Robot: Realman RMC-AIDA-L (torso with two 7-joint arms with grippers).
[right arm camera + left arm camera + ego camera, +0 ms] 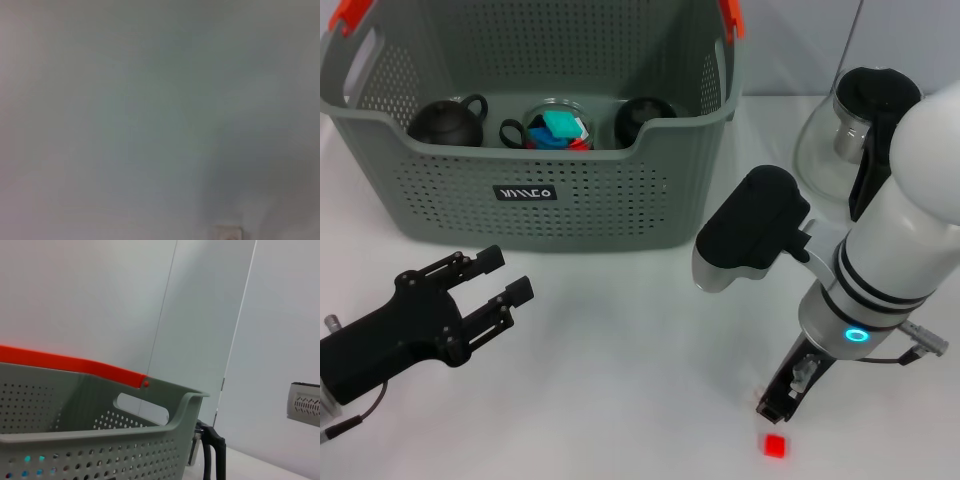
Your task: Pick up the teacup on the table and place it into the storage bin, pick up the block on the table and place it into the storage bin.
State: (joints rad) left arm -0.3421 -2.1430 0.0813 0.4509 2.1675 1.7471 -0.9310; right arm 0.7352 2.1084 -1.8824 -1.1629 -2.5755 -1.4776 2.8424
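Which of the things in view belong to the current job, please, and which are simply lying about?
Job:
storage bin, already holding dark teaware
red block on the table
right gripper, pointing down just beside the block
left gripper, open, in front of the bin

Lying about:
glass teapot to the right of the bin

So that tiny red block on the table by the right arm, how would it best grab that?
The red block is a small cube lying flat on the bare table, so probably from straight above, fingers closing on two opposite side faces. The right gripper already hangs just beside it, pointing down. The left gripper sits open, far off.
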